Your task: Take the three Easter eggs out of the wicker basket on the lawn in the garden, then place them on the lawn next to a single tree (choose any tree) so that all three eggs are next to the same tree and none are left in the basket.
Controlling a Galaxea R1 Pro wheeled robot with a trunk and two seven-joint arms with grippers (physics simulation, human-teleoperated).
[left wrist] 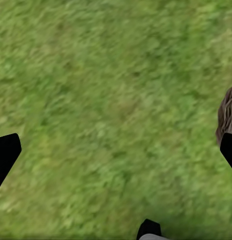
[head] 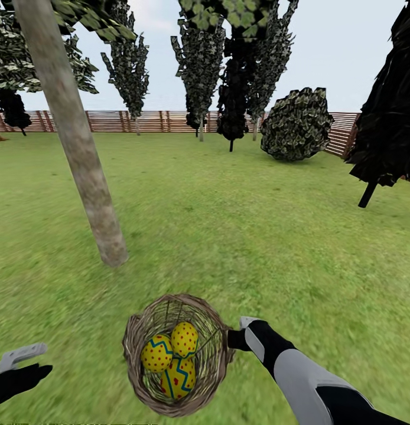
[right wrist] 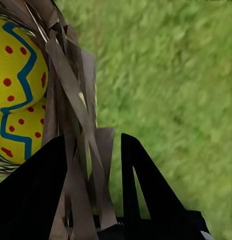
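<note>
Right wrist view: my right tool clamps the wicker basket rim, three Easter eggs inside; left tool spread wide, empty.

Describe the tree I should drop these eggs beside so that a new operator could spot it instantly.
Start from the wicker basket holding the three Easter eggs above the lawn, gripped at its rim by the right gripper. Beyond it and slightly left rises the tree. Unlike the dark trees by the fence, it has a thick, bare, leaning grey-tan trunk.
</note>
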